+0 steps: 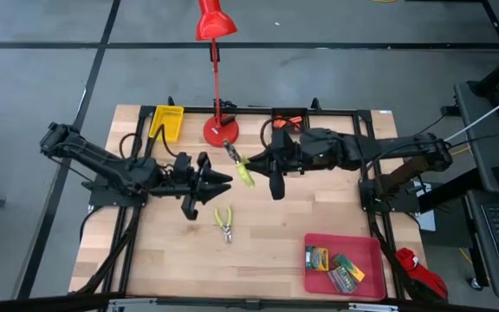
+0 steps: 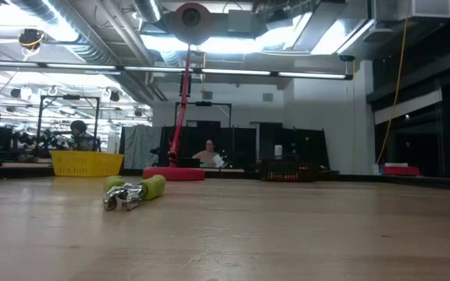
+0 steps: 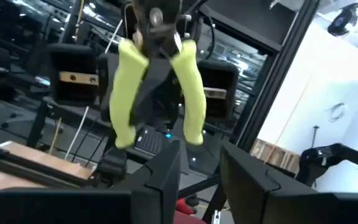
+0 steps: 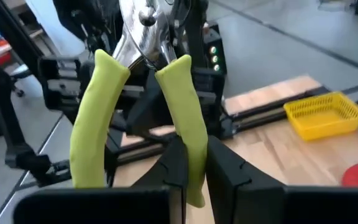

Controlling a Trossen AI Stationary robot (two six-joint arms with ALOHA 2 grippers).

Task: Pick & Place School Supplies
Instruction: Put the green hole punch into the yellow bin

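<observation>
Fingers point(image 4: 194, 168) of the right gripper point(image 1: 251, 170) are clenched on one yellow-green handle of a small scissor-like tool point(image 1: 240, 165), holding it in the air above the middle of the wooden counter point(image 1: 258, 251), just in front of the red desk lamp point(image 1: 219, 130). In the right wrist view the tool's two padded handles spread apart from a bright metal pivot, one handle pinched between the dark fingers and the other hanging free beside them. From the left wrist camera the same tool shows ahead, its lime handles splayed in an inverted V beneath a metal head. The left gripper point(image 1: 210, 179) sits just beside it, its fingers point(image 3: 166, 174) parted and holding nothing.

A second scissor-like tool point(image 1: 224, 221) lies flat on the counter nearer the front edge, below the two grippers in the overhead view; at counter level it appears as short green handles joined to a shiny metal tip. Three flat printed packs point(image 1: 334, 269) in green, white and yellow rest inside the red tray point(image 1: 366, 247) at the counter's front right corner. A yellow tray point(image 1: 167, 121) stands at the back left, near the lamp's round base.

Beyond the counter, two people point(image 2: 206, 154) are seated in the workshop behind.
</observation>
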